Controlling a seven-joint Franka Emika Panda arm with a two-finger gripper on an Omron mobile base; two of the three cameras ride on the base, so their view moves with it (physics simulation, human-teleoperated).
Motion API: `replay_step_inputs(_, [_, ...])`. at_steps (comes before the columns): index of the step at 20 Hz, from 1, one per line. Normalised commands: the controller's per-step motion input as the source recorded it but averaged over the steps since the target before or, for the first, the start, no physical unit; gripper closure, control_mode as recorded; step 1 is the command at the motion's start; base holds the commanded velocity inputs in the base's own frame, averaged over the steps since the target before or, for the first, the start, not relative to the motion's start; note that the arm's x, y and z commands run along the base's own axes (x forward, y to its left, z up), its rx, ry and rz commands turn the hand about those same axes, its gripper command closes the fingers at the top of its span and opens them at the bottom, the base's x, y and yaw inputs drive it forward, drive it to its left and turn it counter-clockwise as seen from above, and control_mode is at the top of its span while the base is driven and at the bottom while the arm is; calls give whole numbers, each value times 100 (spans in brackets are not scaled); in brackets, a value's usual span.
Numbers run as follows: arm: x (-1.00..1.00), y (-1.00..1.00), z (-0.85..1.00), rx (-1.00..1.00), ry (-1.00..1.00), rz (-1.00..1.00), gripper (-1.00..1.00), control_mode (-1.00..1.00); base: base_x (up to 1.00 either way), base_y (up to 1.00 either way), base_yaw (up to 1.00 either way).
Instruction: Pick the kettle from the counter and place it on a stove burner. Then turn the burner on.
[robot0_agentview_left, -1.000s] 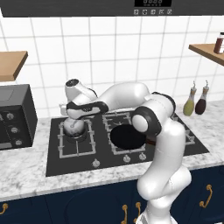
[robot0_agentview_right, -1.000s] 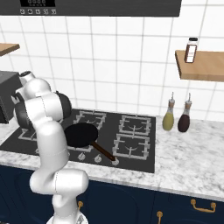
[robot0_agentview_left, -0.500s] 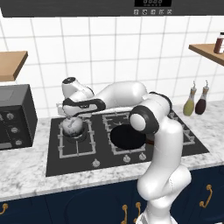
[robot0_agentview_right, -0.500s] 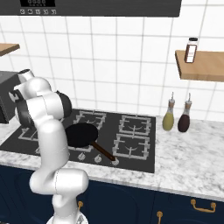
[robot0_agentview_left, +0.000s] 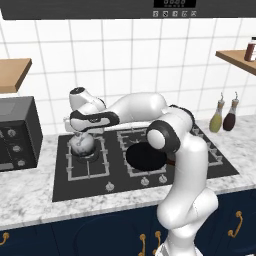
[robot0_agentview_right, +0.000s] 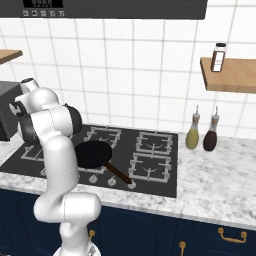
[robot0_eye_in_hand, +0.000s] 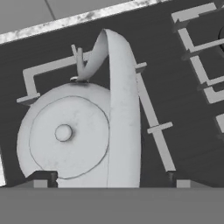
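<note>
White marble counter (robot0_agentview_left: 30, 200) over navy cabinets, carrying black cooktop (robot0_agentview_left: 220, 167) with bare worktop in front and to both sides. Black oven-like box (robot0_agentview_left: 15, 132) at cooktop's left edge; two bottles (robot0_agentview_right: 202, 135) on the counter right of the cooktop, well apart from the arm. Black frying pan (robot0_agentview_right: 92, 154) on a front burner, interior dark, contents not discernible; handle pointing toward the knob row. Kettle (robot0_agentview_left: 81, 144) upright on the stove burner (robot0_agentview_left: 90, 167) at the cooktop's rear left, lid on, contents hidden; arched handle (robot0_eye_in_hand: 122, 113) to one side of the lid (robot0_eye_in_hand: 65, 133). Gripper (robot0_agentview_left: 80, 131) directly above the kettle, released: fingertips (robot0_eye_in_hand: 41, 179) spread wide on either side of the handle, apart from it. Grate bars free around the kettle in hand view. Kettle spout not distinguishable. In right base view, kettle and gripper concealed behind the arm.
</note>
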Motion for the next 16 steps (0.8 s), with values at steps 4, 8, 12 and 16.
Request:
replay_step_inputs(4, [0, 0, 0, 0, 0, 0, -100, -100, 0, 0, 0])
replay_step_inputs(8, [0, -1, 0, 0, 0, 0, -100, -100, 0, 0, 0])
replay_step_inputs(12, [0, -3, 0, 0, 0, 0, -100, -100, 0, 0, 0])
replay_step_inputs(16, [-13, -4, 12, 0, -1, 0, -100, -100, 0, 0, 0])
